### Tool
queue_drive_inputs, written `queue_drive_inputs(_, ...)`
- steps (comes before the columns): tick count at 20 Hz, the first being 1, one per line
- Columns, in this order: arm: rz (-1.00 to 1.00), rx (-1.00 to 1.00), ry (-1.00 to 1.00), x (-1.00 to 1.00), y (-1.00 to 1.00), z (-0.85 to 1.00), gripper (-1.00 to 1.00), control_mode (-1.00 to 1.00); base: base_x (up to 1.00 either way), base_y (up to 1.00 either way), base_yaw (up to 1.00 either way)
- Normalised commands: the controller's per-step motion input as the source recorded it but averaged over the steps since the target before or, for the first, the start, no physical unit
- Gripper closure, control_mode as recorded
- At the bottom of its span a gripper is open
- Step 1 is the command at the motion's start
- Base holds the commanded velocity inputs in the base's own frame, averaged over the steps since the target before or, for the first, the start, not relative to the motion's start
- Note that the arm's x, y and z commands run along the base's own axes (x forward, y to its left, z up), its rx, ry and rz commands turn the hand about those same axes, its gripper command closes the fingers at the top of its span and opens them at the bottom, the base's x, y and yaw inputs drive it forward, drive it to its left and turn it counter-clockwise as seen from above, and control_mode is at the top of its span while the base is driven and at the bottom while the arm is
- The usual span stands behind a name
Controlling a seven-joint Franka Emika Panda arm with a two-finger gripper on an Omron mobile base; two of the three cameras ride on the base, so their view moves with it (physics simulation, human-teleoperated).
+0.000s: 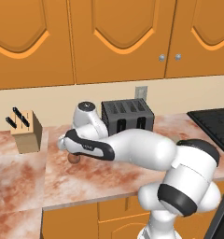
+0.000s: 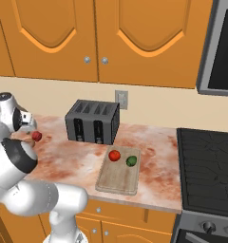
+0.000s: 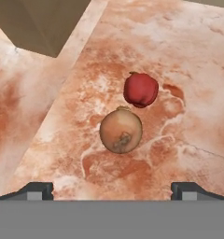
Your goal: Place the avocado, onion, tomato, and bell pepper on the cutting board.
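Below the gripper [image 3: 112,190], jaws fully open and empty, sits the onion [image 3: 121,130], pepper [image 3: 140,89] at one o'clock. Onion pickup underway; next, descend and close.

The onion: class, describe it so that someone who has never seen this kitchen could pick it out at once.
Start at the marbled reddish countertop and find the wooden knife block left of the toaster. On the counter in front of them two small round things lie close together, below the open gripper. The onion is the dull tan-brown ball; its neighbour, the bell pepper, is dark red and lumpy.
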Motion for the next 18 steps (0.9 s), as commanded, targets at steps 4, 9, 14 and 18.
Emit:
queue_drive_inputs(4, 0.04, 0.0, 0.0, 0.18, 0.01, -0.15, -1.0, -1.0, 0.0, 0.0, 0.0)
queue_drive_inputs(9, 0.03, 0.0, 0.0, 0.16, 0.0, -0.17, -1.0, -1.0, 0.0, 0.0, 0.0)
queue_drive_inputs(14, 0.03, 0.0, 0.0, 0.08, 0.01, -0.16, -1.0, -1.0, 0.0, 0.0, 0.0)
queue_drive_inputs(18, 0.02, 0.0, 0.0, 0.08, 0.03, -0.19, -1.0, -1.0, 0.0, 0.0, 0.0)
